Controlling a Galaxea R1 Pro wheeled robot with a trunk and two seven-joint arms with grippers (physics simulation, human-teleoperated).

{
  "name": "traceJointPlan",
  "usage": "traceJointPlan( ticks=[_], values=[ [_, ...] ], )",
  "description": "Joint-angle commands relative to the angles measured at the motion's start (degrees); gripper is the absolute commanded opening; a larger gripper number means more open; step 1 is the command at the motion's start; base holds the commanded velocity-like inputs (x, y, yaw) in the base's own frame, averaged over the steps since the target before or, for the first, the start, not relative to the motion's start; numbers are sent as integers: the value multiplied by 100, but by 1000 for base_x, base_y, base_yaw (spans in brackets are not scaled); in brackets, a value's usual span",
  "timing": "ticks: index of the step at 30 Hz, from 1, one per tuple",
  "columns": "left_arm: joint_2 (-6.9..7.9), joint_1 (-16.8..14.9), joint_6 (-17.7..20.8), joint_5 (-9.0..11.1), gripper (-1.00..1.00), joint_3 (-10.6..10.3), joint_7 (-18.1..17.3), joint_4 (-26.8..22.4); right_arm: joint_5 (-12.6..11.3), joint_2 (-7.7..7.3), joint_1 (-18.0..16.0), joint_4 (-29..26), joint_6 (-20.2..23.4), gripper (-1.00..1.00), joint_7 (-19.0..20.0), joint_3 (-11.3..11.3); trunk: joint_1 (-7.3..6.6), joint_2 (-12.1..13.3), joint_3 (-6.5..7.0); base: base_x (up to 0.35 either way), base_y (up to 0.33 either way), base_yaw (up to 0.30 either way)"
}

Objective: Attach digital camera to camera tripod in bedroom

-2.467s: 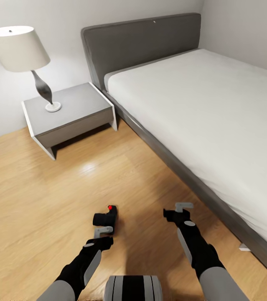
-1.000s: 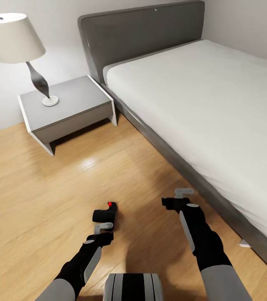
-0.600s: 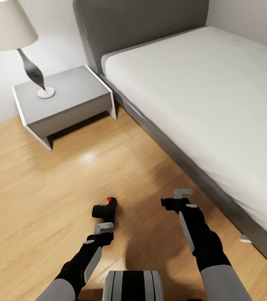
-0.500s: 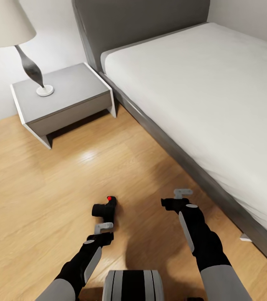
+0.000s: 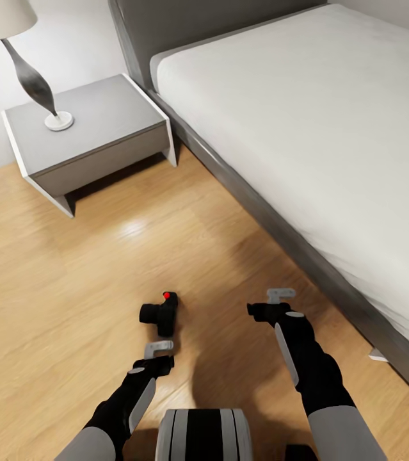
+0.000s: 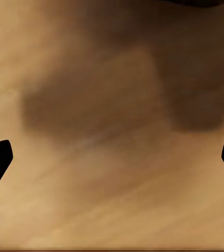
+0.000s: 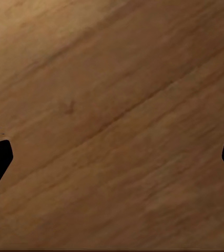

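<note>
Nothing is attached yet; the digital camera (image 5: 160,314) lies on the wood floor (image 5: 70,269) just beyond the left gripper (image 5: 159,349), with the bed (image 5: 306,128) to the right; both sets of jaws hang released and empty, right gripper (image 5: 280,296) included; pickup and mounting remain.

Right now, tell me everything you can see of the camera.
The camera is a small black boxy body with a red dot on its upper end and a round stub, likely the lens, sticking out toward the view's left. It looks like matte plastic. It lies on the wood floor, between the nightstand side and the bed, just ahead of the left gripper. Nothing grips it; only the floor touches it.
</note>
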Motion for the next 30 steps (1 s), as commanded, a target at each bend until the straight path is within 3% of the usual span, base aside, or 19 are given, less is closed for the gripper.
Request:
traceJointPlan(
  ticks=[1, 7, 30],
  values=[
    [5, -2, 23, 60, 100, -34, 51, -12, 51, 1, -2, -13, 48, 100, 17, -3, 1, -3, -26, 0, 0, 0],
    [5, -4, 23, 54, 100, -34, 51, -16, 52, -6, -2, -57, 207, 100, 30, -1, 17, -11, -159, 0, 0, 0],
    [12, -6, -25, 54, 100, -51, 17, -80, 42, 15, -2, -122, 190, 100, 146, 8, 17, -11, -159, 0, 0, 0]
  ],
)
